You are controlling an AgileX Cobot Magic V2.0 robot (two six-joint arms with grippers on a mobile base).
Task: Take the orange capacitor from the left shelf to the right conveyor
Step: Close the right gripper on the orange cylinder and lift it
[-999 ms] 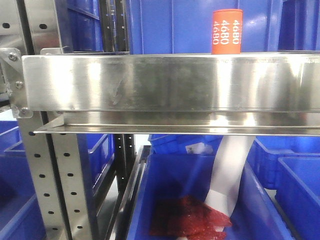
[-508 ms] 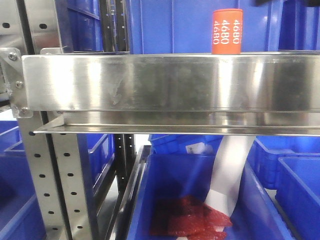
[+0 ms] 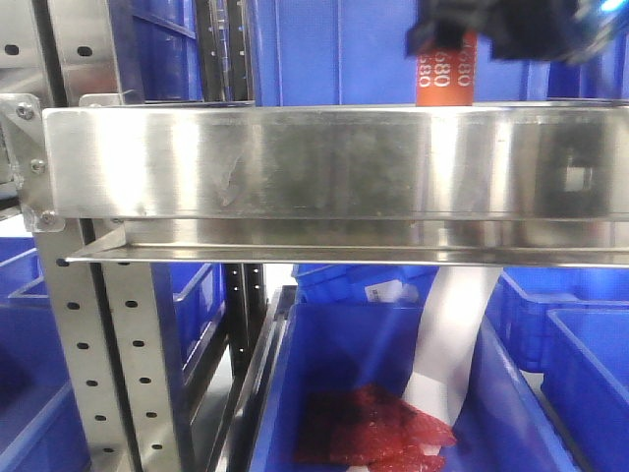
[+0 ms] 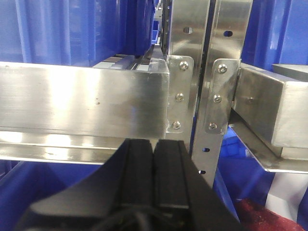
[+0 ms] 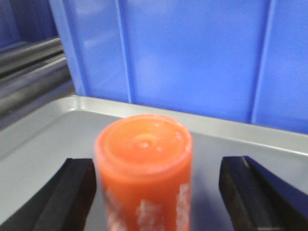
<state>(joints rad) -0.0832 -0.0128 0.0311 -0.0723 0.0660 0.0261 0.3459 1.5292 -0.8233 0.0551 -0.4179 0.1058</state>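
The orange capacitor (image 3: 444,87) stands upright on the left shelf (image 3: 295,162), behind its broad steel front lip. My right gripper (image 3: 450,41) covers the capacitor's top in the front view. In the right wrist view the right gripper (image 5: 156,166) is open, and the capacitor (image 5: 144,163) stands between its black fingers (image 5: 72,192) with a gap on each side, wider on the right. My left gripper (image 4: 154,144) is shut on nothing, lower down in front of the shelf lip (image 4: 82,98). The right conveyor is out of view.
Blue plastic bins (image 3: 344,49) stand close behind the capacitor on the shelf. A large blue bin (image 3: 373,393) holding red material and a white strip sits below. Perforated steel uprights (image 3: 108,374) rise at the left. The shelf's raised rim (image 5: 231,127) runs behind the capacitor.
My right gripper has come in from the top right and now straddles the capacitor's top. The capacitor has not moved.
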